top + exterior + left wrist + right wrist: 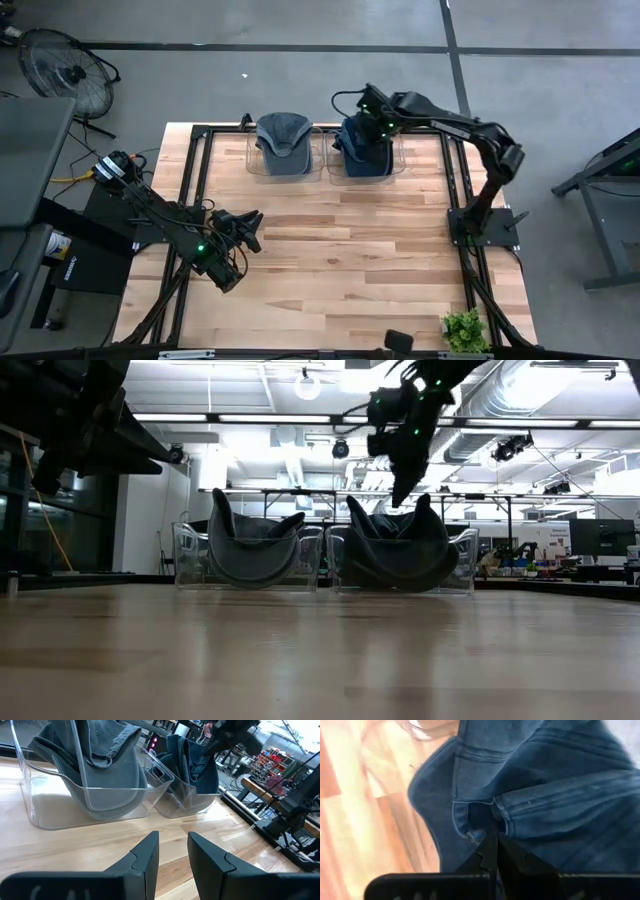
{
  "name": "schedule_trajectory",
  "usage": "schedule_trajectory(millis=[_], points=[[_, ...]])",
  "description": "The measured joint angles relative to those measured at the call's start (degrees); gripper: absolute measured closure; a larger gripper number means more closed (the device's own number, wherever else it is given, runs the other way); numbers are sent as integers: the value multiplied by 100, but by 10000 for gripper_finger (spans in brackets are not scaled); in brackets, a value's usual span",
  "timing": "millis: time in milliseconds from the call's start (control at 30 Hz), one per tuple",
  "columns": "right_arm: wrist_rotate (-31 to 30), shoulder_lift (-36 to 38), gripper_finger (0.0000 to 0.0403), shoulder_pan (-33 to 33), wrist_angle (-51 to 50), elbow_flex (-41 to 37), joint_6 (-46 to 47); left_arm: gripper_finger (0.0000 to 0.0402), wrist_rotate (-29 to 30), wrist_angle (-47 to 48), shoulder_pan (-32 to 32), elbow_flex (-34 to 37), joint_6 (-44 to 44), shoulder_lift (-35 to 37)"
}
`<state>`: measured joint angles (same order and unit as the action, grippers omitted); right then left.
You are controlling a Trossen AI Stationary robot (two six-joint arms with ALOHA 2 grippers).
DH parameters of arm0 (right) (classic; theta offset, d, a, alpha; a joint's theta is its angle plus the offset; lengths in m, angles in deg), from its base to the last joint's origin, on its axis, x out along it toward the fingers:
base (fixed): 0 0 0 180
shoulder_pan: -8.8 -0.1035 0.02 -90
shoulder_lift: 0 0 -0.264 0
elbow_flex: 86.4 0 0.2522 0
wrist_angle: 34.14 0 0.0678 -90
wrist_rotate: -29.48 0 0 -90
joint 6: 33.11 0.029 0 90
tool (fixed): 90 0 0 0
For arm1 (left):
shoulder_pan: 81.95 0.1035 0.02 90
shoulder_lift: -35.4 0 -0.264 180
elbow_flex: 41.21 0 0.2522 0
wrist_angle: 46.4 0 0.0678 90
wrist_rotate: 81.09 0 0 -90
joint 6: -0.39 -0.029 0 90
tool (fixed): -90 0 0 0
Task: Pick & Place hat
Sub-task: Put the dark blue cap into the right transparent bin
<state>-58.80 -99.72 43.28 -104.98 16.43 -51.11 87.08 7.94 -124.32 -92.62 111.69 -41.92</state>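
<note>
- Right gripper (492, 851): clenched tight just over blue hat (362, 148), a thin fabric fold pinched.
- Blue hat: nested in right clear bin (398, 166), awaiting lift.
- Left gripper (172, 857): parted, empty, parked clear.

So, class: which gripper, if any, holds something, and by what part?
The right gripper is shut on the blue hat, pinching a fabric fold; the left gripper holds nothing.

The table (330, 250) is pale planked wood, smooth with a soft sheen; the two bins (100, 800) are clear glossy plastic; the grey hat (282, 135) is matt washed cloth; the blue hat (555, 795) is matt denim-like cloth with stitched seams; the frame (200, 170) looks like matt black metal.
</note>
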Motion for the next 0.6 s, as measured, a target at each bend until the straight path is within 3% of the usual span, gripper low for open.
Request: schedule_trajectory(millis=[300, 600], points=[[-517, -543, 403, -2, 241, 12, -446, 302, 0, 2, 0, 0, 0, 0], [-367, -1067, 403, 2, 484, 12, -673, 302, -116, 4, 0, 0, -1, 0]])
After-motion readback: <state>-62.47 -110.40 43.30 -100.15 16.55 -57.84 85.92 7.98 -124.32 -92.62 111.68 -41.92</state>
